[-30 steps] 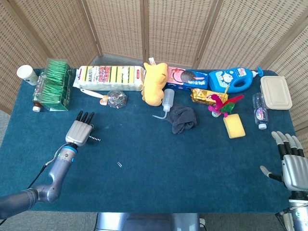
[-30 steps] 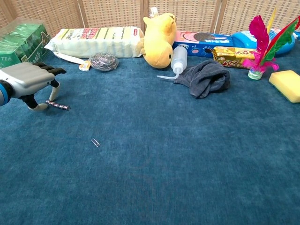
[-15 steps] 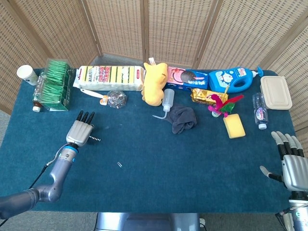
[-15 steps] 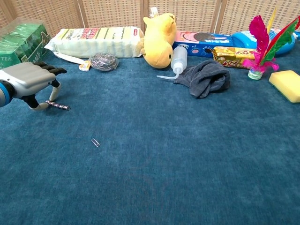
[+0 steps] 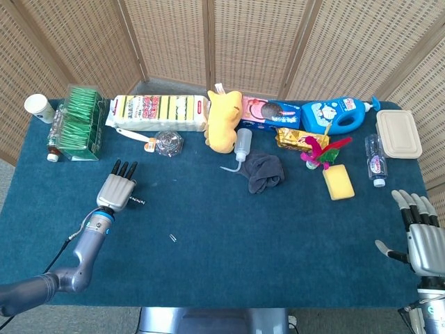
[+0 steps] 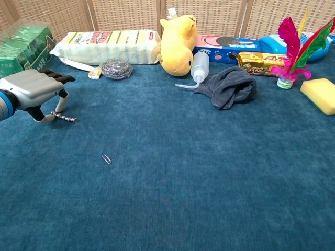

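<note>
Two hands show, and yours on the left is the one at work. Your left hand hovers low over the table near its left edge, palm down, three fingers stretched forward side by side, index finger and thumb curled underneath. A small silver screw lies on the cloth right at the thumb tip; you cannot tell from either view whether the thumb touches it, and nothing is pinched. A paper clip lies well apart, nearer the front edge. A steel scourer and green tea boxes sit toward the back left corner. Your right hand hangs off the right front corner, fingers spread and upright, holding nothing.
</note>
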Tool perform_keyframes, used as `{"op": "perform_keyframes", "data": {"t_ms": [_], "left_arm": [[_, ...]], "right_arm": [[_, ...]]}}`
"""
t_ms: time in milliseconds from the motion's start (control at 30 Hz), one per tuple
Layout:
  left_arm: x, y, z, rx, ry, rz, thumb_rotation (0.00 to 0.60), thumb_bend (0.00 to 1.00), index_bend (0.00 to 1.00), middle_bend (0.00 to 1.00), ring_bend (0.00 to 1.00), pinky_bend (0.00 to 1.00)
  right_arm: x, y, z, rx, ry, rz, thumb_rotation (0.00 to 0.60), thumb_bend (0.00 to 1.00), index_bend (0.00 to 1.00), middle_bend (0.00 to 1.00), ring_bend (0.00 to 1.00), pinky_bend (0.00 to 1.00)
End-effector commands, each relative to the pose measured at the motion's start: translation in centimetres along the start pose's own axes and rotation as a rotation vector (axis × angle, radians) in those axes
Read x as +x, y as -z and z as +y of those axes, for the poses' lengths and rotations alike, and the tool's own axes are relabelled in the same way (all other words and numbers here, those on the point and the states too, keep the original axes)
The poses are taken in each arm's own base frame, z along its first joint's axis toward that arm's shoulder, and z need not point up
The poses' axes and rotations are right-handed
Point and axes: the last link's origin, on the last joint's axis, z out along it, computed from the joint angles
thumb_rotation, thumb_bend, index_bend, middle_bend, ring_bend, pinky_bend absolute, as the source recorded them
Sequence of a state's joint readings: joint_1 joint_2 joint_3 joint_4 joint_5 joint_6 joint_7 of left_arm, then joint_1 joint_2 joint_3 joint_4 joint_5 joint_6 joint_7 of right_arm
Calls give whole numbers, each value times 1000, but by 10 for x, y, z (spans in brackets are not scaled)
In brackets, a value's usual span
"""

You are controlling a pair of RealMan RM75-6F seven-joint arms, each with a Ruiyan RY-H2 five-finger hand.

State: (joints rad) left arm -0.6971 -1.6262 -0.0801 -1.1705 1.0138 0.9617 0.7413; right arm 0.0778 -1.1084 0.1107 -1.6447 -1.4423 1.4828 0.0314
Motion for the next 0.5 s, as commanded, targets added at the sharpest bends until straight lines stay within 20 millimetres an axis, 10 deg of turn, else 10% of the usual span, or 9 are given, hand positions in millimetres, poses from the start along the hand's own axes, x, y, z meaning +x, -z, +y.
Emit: {"op": "perform_keyframes", "data": {"t_ms": [33,500], "left_arm": [[0,0,1,-1,-1,0,600,687,519,0,0,0],[10,3,-5,1,-26,45,600,697,527,0,0,0]], "right_arm": [[0,0,0,1,0,0,600,0,0,0,0,0],[0,0,0,3,-6,-2,600,0,0,0,0,0]]}}
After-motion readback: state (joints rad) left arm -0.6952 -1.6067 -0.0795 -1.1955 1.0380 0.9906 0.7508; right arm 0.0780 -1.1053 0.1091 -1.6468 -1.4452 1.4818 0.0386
